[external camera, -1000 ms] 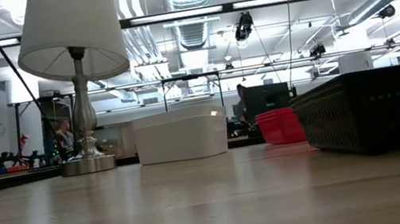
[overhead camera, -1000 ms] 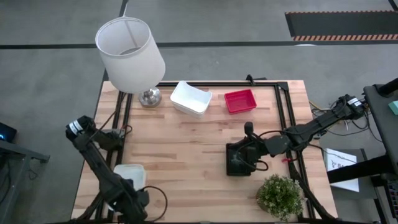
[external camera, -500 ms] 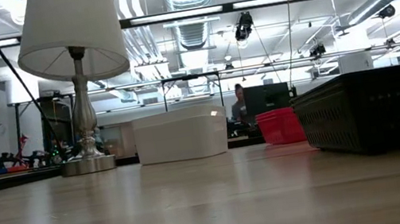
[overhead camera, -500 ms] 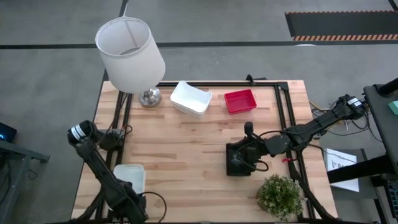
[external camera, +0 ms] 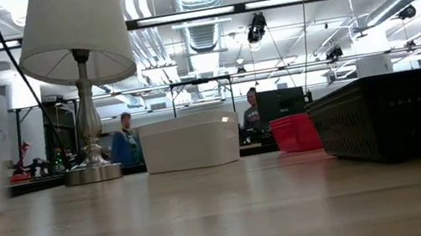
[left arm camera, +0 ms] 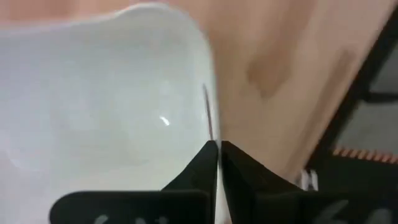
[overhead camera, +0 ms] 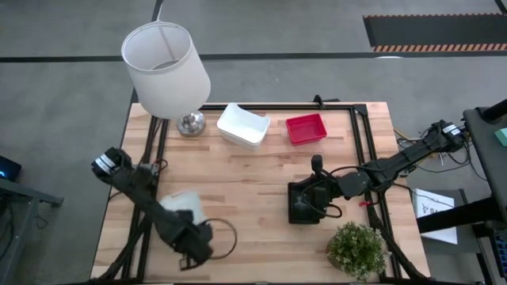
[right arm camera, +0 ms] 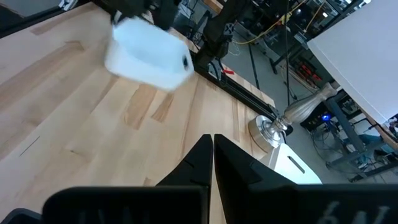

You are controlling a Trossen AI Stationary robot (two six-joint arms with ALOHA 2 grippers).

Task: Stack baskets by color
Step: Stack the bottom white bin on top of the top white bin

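Near the table's front-left, the left gripper (overhead camera: 190, 247) pinches a glossy white basket (overhead camera: 184, 204) by its smooth rim.
Right gripper (overhead camera: 310, 203), fingers pressed together, rests over the black mesh basket (overhead camera: 299, 207); a white basket stack (overhead camera: 242, 126) and red mesh basket (overhead camera: 306, 128) sit farther back.

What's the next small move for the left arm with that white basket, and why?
Probably lower it onto the table near the front-left. The left gripper is shut on the rim of a white basket, which in the right wrist view looks lifted off the wood. The right gripper rests shut over the black baskets.
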